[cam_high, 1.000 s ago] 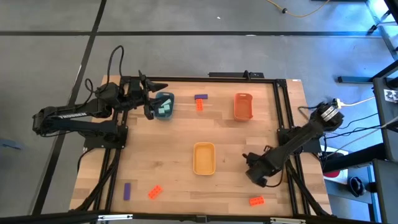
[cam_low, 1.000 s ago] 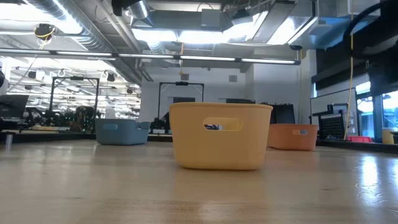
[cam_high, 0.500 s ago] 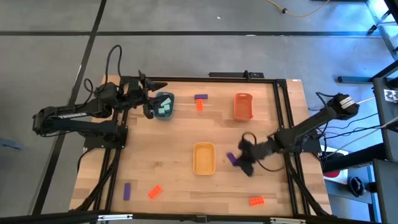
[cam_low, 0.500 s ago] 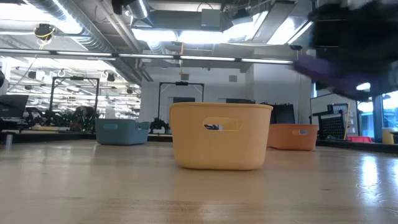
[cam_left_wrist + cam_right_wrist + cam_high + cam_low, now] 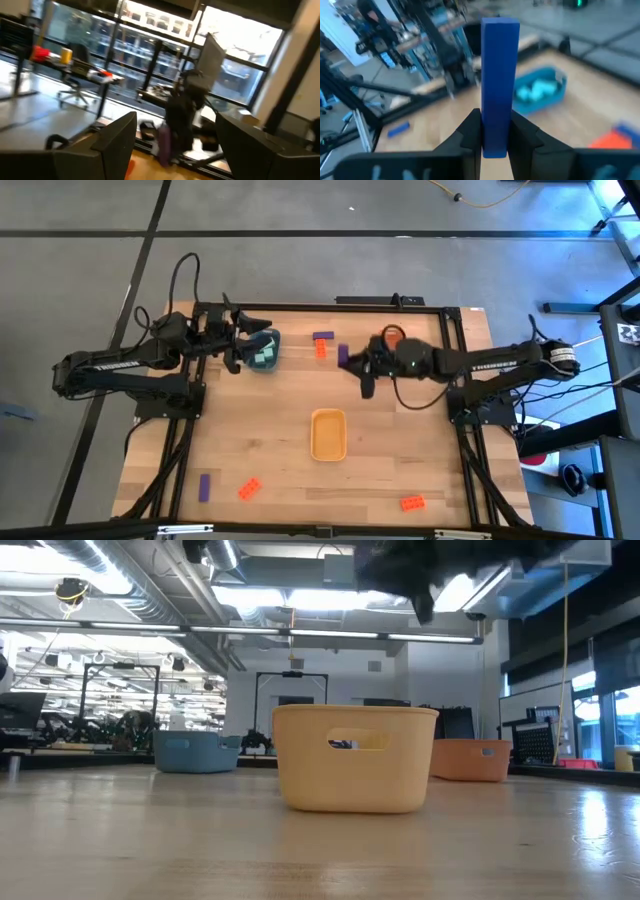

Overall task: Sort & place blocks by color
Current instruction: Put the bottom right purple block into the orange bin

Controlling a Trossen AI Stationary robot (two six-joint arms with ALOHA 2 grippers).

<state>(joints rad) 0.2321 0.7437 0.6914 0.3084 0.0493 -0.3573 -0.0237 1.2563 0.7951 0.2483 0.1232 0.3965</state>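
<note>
Along the table's (image 5: 250,450) near edge we see a purple block (image 5: 204,486) and two orange-red blocks (image 5: 250,489). Mid-table stands the yellow tray (image 5: 328,435). Toward the far edge, the right gripper (image 5: 352,360) clamps a purple brick (image 5: 343,354) upright. At the far-left corner, the left gripper (image 5: 252,330), fingers spread, hovers over the blue tray (image 5: 264,350) with mint-green blocks.

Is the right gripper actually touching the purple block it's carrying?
Touching. In the right wrist view the right gripper has both fingers pressed against the sides of the upright purple block, with no gap showing.
</note>
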